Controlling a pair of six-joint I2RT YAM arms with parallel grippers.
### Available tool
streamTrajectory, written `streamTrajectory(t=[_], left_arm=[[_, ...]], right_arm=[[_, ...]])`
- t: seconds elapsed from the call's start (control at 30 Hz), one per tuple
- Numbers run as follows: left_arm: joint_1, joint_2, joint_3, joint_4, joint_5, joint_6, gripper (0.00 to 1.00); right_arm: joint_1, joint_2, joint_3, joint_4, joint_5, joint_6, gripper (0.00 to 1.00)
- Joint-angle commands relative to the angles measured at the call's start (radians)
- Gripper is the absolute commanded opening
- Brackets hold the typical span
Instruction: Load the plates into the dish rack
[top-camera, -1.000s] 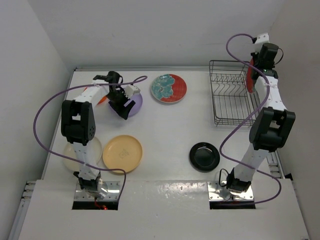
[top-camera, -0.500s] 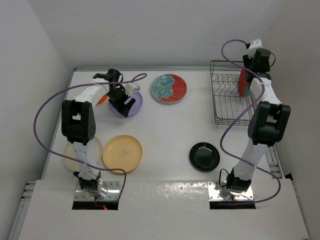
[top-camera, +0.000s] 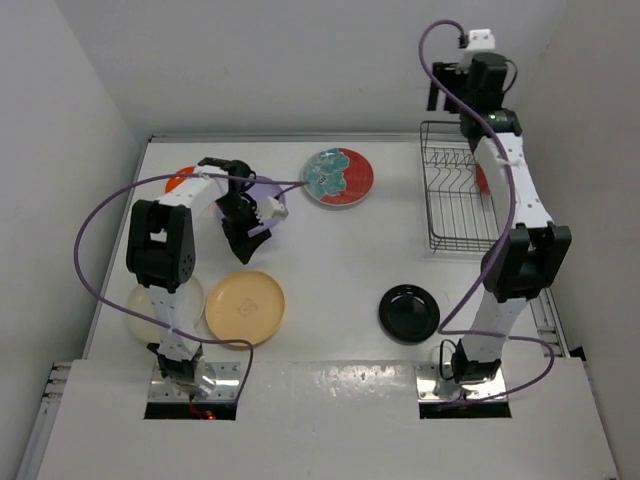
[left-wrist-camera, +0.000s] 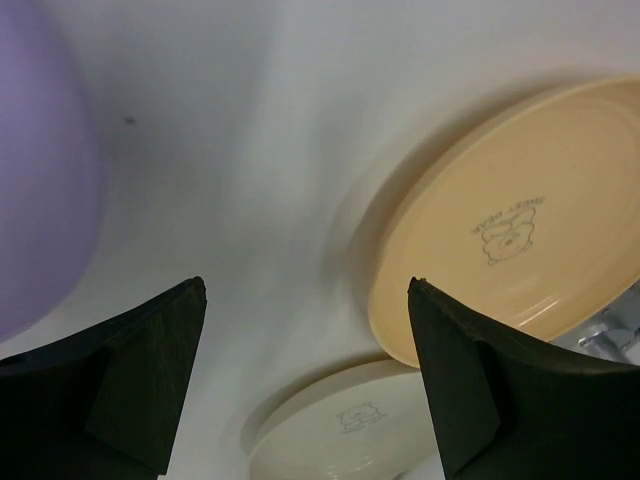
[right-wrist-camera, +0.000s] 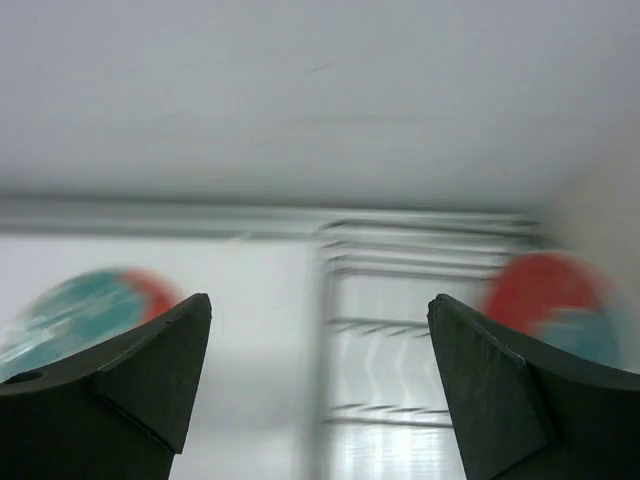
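One red and teal plate (top-camera: 484, 178) stands on edge in the dish rack (top-camera: 457, 232), blurred at the right of the right wrist view (right-wrist-camera: 555, 300). My right gripper (top-camera: 445, 92) hangs open and empty, high above the rack's far edge (right-wrist-camera: 320, 298). A second red and teal plate (top-camera: 338, 176) lies flat on the table. My left gripper (top-camera: 245, 238) is open and empty over bare table (left-wrist-camera: 308, 285), between the lavender plate (left-wrist-camera: 40, 180) and the pale yellow plate (left-wrist-camera: 520, 230). The cream plate (left-wrist-camera: 360, 430) lies beside the yellow one. The orange plate (top-camera: 180, 180) and the black plate (top-camera: 408, 312) also lie flat.
White walls close in the table (top-camera: 340, 250) on the back and both sides. Purple cables loop off each arm, the left one (top-camera: 100, 240) sweeping over the table's left part. The rack's wire slots (right-wrist-camera: 430, 330) left of the red plate hold nothing.
My right gripper opened, left the red and teal plate standing in the rack, and rose up and back. My left gripper moved off the lavender plate toward the yellow plate.
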Motion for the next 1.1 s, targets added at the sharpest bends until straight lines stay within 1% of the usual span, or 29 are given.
streamTrajectory(t=[0.0,0.07,0.1,0.13,0.17,0.2,0.27,0.37,0.4,0.43,0.47,0.5,0.53,0.57,0.63,0.7,0.77,0.8,0.87,0.9,1.0,1.07], left_arm=[[-0.036,-0.077,-0.079,-0.025,-0.071,0.078,0.87],[-0.047,-0.086,-0.140,0.021,-0.104,0.066,0.87],[-0.047,-0.086,-0.157,0.035,-0.113,0.057,0.87],[-0.047,-0.097,-0.188,0.057,-0.127,0.056,0.87],[-0.047,-0.097,-0.202,0.070,-0.127,0.046,0.87],[-0.036,-0.097,-0.214,0.081,-0.138,0.046,0.87],[-0.036,-0.109,-0.237,0.090,-0.138,0.035,0.87],[-0.027,-0.120,-0.261,0.101,-0.138,0.026,0.87],[-0.027,-0.120,-0.262,0.101,-0.138,0.026,0.87],[-0.027,-0.120,-0.274,0.110,-0.138,0.026,0.87],[-0.027,-0.120,-0.283,0.110,-0.138,0.026,0.87],[-0.027,-0.120,-0.283,0.119,-0.138,0.026,0.87],[-0.027,-0.120,-0.283,0.119,-0.147,0.017,0.87],[-0.027,-0.120,-0.283,0.119,-0.147,0.017,0.87],[-0.027,-0.120,-0.283,0.119,-0.147,0.017,0.87],[-0.027,-0.111,-0.265,0.119,-0.147,0.007,0.87],[-0.027,-0.111,-0.265,0.119,-0.147,0.007,0.87],[-0.027,-0.101,-0.256,0.119,-0.147,0.007,0.87],[-0.027,-0.101,-0.255,0.119,-0.147,-0.002,0.87],[-0.027,-0.101,-0.255,0.128,-0.147,-0.002,0.87],[-0.027,-0.101,-0.255,0.128,-0.138,-0.013,0.87],[-0.027,-0.101,-0.255,0.128,-0.138,-0.013,0.87]], right_arm=[[0.139,0.019,-0.101,-0.110,-0.217,0.289,0.87],[0.168,0.055,-0.135,-0.101,-0.273,0.359,0.86],[0.182,0.119,-0.132,-0.098,-0.285,0.469,0.86],[0.191,0.142,-0.132,-0.078,-0.337,0.505,0.86],[0.190,0.184,-0.127,-0.070,-0.343,0.537,0.86],[0.191,0.202,-0.129,-0.070,-0.348,0.659,0.86],[0.190,0.270,-0.130,-0.064,-0.342,0.722,0.86],[0.191,0.325,-0.141,-0.064,-0.293,0.773,0.86],[0.193,0.351,-0.155,-0.046,-0.291,0.801,0.84],[0.185,0.356,-0.175,-0.032,-0.297,0.831,0.84],[0.187,0.365,-0.184,-0.001,-0.311,0.842,0.82],[0.185,0.374,-0.202,0.019,-0.366,0.862,0.80],[0.184,0.398,-0.204,0.051,-0.388,0.882,0.77],[0.187,0.414,-0.205,0.047,-0.403,0.884,0.77],[0.198,0.454,-0.189,0.041,-0.400,0.895,0.74],[0.196,0.486,-0.186,0.068,-0.412,0.921,0.67],[0.196,0.533,-0.166,0.086,-0.444,0.971,0.55],[0.189,0.546,-0.160,0.088,-0.449,0.987,0.44],[0.178,0.570,-0.152,0.090,-0.452,1.020,0.34],[0.178,0.583,-0.152,0.102,-0.454,1.037,0.21],[0.159,0.594,-0.144,0.105,-0.457,1.057,0.01],[0.155,0.571,-0.149,0.122,-0.458,1.042,0.00]])
